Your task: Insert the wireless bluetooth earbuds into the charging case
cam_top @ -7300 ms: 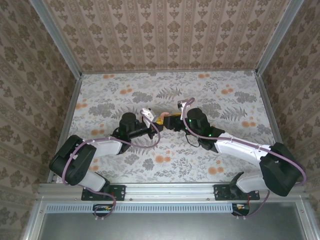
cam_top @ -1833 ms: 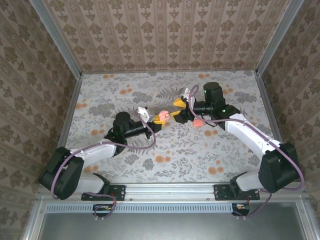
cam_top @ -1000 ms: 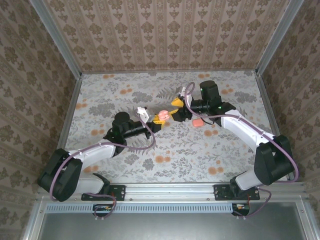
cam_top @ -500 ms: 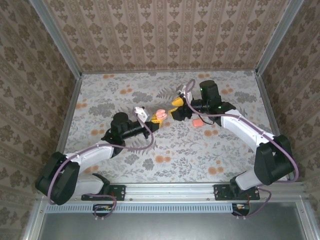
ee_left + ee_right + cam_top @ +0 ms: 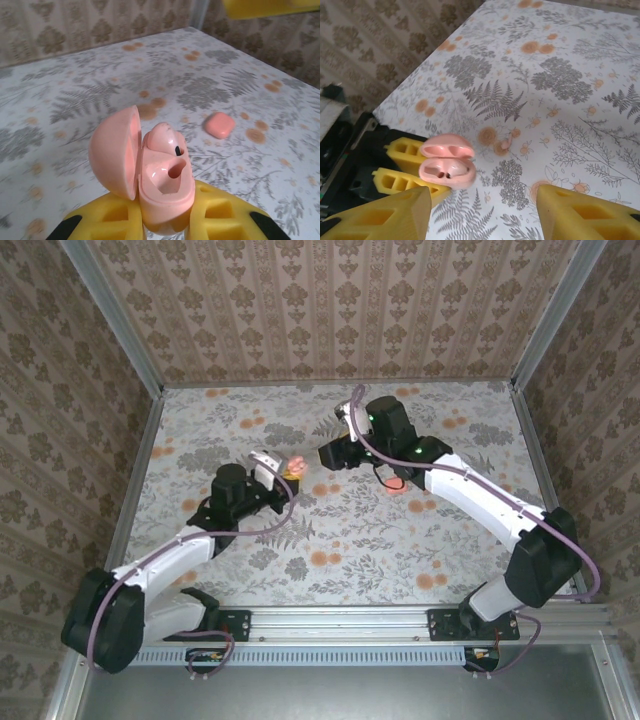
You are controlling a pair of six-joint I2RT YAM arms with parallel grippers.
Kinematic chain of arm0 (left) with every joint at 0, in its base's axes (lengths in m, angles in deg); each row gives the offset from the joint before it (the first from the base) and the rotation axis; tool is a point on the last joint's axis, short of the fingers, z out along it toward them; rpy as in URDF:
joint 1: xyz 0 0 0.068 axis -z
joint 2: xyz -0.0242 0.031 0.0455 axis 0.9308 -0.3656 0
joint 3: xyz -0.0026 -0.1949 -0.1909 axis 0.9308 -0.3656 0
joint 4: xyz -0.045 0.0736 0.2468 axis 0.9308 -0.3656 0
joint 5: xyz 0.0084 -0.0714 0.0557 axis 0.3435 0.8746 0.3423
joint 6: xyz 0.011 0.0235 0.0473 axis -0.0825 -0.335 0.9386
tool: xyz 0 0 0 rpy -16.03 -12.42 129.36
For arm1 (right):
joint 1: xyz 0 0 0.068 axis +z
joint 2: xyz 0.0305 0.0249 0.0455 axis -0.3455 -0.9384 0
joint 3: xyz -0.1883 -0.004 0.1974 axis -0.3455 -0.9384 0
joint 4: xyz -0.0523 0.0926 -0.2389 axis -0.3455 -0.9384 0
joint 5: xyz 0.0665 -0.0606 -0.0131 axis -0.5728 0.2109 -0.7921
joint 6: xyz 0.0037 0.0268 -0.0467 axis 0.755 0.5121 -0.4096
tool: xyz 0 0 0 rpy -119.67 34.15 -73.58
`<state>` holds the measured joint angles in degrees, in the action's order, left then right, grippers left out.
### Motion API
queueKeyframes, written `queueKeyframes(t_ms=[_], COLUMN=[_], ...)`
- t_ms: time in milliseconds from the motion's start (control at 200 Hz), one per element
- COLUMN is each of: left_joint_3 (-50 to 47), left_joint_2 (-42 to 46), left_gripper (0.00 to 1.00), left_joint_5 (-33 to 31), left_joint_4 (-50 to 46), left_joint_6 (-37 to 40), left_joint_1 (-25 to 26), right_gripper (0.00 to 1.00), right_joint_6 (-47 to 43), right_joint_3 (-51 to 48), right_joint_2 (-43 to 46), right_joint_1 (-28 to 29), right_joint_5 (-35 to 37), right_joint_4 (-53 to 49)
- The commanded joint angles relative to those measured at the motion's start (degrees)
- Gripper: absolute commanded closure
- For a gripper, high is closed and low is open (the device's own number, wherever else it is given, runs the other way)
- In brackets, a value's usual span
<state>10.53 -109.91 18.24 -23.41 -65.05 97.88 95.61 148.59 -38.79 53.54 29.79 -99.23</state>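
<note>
Frankly, with my left claw [image 5: 162, 227] clenched on the open charging case [image 5: 160, 185] and my right claw [image 5: 481, 196] spread empty nearby, I risk flicking away the tiny earbud [image 5: 504, 145] lying on the table [image 5: 600, 100] near the case.

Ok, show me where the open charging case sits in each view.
Top external: charging case left of centre, at the left arm's tip.
Left wrist: lower centre, lid open to the left.
Right wrist: lower left, lid raised.
Shared landmark: the yellow left fingers clamping it.
</note>
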Motion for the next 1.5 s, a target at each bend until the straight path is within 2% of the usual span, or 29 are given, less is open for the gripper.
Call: queueKeyframes(t_ms=[0, 290, 595, 785, 1095, 1495], left_joint_3=[0.3, 2.1, 3.7, 4.0, 2.8, 3.3], left_joint_2=[3.7, 9.0, 11.8, 13.3, 13.9, 14.7], left_gripper=[0.9, 0.9, 0.89, 0.89, 0.89, 0.89], left_joint_5=[-3.8, -7.1, -6.5, -6.2, -4.7, -4.3], left_joint_4=[-6.5, -18.6, -25.7, -27.5, -26.7, -26.3], left_joint_6=[-4.1, -8.7, -10.5, -11.2, -12.2, -11.6], left_joint_1=[-2.5, -11.0, -19.3, -23.2, -24.3, -24.6], right_gripper=[0.45, 0.47, 0.48, 0.48, 0.48, 0.5], right_joint_6=[12.9, 22.7, 21.0, 20.5, 19.4, 19.1], right_joint_3=[3.1, 10.7, 25.4, 31.5, 35.8, 36.7], right_joint_2=[-3.5, -14.4, -30.9, -39.0, -46.6, -50.1], right_joint_1=[0.2, 3.3, 8.4, 10.1, 11.6, 12.3], right_joint_5=[7.0, 11.5, 17.5, 17.5, 16.5, 16.5], right_joint_4=[-2.0, -4.1, -11.7, -12.5, -11.4, -9.8])
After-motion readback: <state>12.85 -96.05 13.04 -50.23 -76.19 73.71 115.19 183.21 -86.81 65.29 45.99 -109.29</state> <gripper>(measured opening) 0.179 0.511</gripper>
